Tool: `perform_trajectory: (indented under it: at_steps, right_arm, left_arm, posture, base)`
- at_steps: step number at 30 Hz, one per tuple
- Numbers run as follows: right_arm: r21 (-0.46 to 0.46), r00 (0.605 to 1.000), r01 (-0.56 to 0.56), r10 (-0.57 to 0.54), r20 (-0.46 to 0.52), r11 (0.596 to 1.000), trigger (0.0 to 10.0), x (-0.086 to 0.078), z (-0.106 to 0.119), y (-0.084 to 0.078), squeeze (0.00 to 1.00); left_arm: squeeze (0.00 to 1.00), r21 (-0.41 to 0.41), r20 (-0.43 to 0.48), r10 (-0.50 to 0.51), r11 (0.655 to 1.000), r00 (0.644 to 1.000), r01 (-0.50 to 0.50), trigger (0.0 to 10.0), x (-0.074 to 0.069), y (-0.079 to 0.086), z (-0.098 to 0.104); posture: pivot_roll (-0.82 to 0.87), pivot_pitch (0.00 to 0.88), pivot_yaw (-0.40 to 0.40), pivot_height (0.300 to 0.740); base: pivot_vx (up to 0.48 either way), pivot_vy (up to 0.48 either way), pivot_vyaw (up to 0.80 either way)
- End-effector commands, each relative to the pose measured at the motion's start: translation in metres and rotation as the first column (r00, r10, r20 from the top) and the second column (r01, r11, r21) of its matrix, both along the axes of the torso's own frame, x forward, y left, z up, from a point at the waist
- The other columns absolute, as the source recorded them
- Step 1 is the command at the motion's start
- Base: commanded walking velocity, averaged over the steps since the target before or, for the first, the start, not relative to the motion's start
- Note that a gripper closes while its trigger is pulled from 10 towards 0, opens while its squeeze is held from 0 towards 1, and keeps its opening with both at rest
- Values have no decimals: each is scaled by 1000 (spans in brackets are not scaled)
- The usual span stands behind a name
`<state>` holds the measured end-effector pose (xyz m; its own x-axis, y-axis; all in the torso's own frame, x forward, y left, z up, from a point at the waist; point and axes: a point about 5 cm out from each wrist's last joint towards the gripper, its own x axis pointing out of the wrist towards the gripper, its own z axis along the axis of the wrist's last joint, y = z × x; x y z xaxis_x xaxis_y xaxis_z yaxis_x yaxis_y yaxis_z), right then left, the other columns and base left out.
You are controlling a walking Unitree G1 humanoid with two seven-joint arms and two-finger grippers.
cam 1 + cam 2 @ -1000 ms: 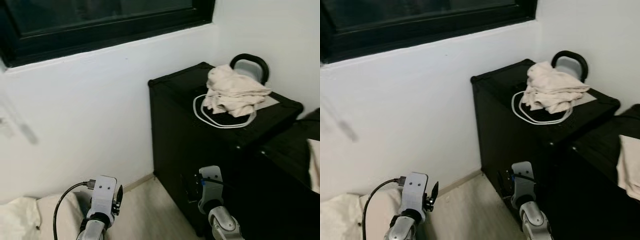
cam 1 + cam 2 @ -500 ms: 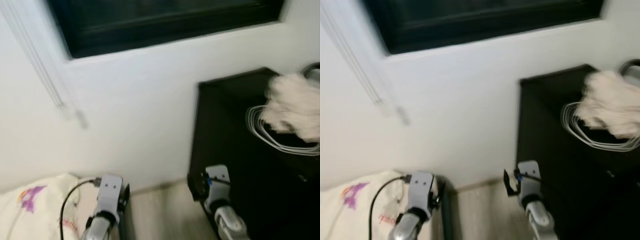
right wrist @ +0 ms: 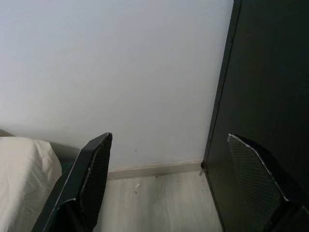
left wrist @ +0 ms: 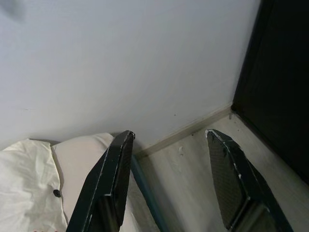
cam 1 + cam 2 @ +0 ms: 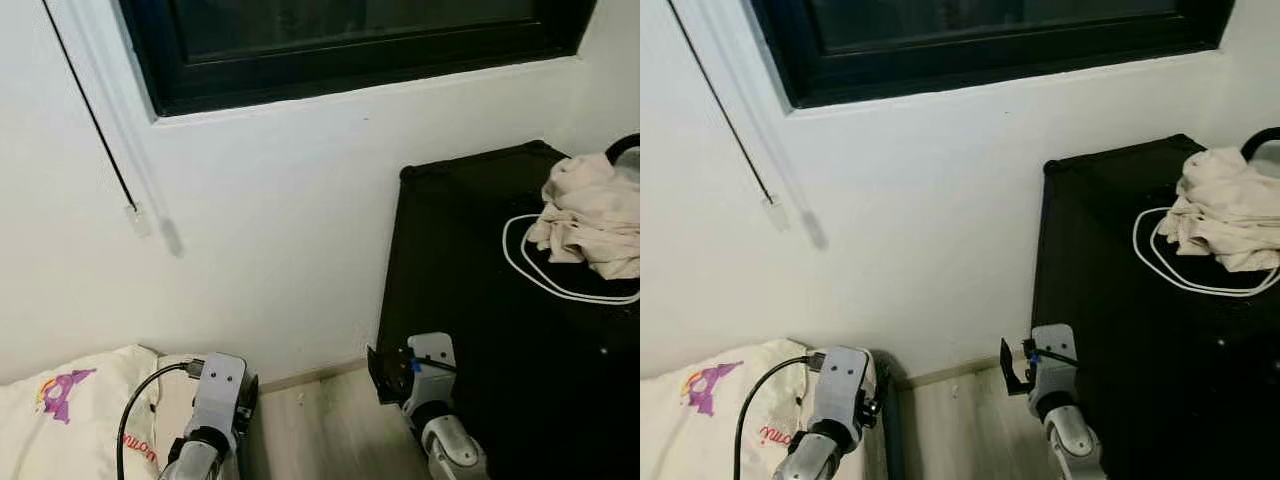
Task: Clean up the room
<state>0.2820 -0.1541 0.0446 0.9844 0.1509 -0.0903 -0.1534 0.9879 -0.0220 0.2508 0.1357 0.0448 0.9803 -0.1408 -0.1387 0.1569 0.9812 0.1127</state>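
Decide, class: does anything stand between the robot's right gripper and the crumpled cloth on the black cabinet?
Yes, the black cabinet itself. The right gripper, open, hangs low beside its front corner, while the cloth lies on its top over a white cable. The arm must rise past the top edge.

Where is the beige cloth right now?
In the head views, the cloth lies on the black cabinet at far right, partly over a white cable loop.

Even indoor light, sharp frames — window (image 5: pixel 350 40) dark (night outside?), soft cord (image 5: pixel 95 115) shadow on wall (image 5: pixel 280 220).
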Motion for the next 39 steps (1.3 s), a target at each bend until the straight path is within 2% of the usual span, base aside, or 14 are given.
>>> perform_trajectory:
  at_steps: [1,11,14,18,25,39]
  right_arm:
    - [8,1000,6,-5,-14,1000,10000,-3,-2,1,0]
    - [10,1000,6,-5,-17,1000,10000,-3,-2,0,0]
    - [9,1000,-2,2,-17,1000,10000,-2,-1,1,0]
    - [7,1000,-8,9,-18,1000,10000,-1,0,2,0]
    - [4,1000,-19,19,-20,1000,10000,0,1,1,0]
    - [-4,1000,-14,14,-16,1000,10000,1,2,0,0]
  left_arm:
    - [0,14,-18,4,1000,1000,-4,10000,-4,1,-2]
    - [0,13,-35,18,1000,999,-17,10000,-3,3,-2]
    - [0,-16,-100,59,998,993,-61,10000,-2,8,-7]
    - [0,-24,-117,73,997,990,-76,10000,-1,10,-9]
    - [0,18,-103,75,997,992,-73,10000,-3,9,-9]
    - [0,-8,-91,40,999,995,-41,10000,-4,1,-7]
  posture:
    - [-6,132,52,740]
    - [-7,133,50,740]
    - [-7,136,47,740]
    - [-9,140,45,740]
    - [-11,143,38,740]
    - [-25,166,48,740]
  base:
    - [0,-386,0]
    - [0,-379,0]
    - [0,256,0]
    - [0,480,0]
    - [0,69,0]
    - [0,0,0]
